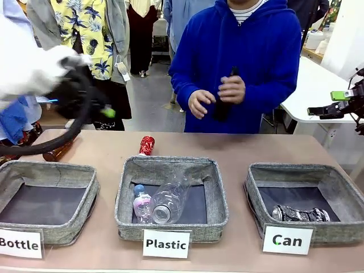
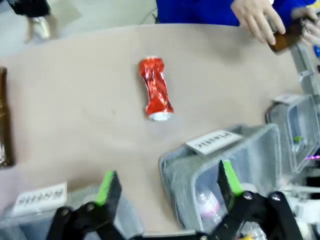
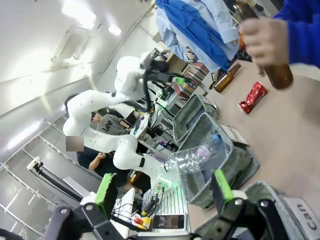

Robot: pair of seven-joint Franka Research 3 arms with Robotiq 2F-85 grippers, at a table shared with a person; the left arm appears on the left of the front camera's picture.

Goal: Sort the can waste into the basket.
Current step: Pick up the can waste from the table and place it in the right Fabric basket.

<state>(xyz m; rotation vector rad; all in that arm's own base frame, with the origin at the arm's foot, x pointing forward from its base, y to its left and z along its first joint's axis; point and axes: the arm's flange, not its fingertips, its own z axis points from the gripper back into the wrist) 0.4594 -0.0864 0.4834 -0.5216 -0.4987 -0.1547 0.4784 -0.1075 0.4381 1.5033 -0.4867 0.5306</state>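
Observation:
The shiny red crushed can (image 1: 147, 145) lies on the table behind the middle basket; in the left wrist view the red can (image 2: 156, 88) is ahead of my left gripper (image 2: 167, 182), which hangs open and empty above the basket fronts. The silver crushed can (image 1: 300, 214) lies inside the grey basket labelled "Can" (image 1: 287, 240) at the right. My left gripper (image 1: 105, 111) is raised at the far left, blurred. My right gripper (image 1: 335, 103) hovers at the right edge, well above the table, and in its wrist view the right gripper (image 3: 164, 186) is open with nothing in it. From there the red can (image 3: 252, 97) lies far off.
The person at the far side holds a brown bottle (image 1: 224, 102) in both hands. Another brown bottle (image 1: 57, 152) lies at the table's far left. The "Plastic" basket (image 1: 128, 187) holds clear plastic bottles (image 1: 165, 202); the "Bottle" basket (image 1: 91, 187) sits left.

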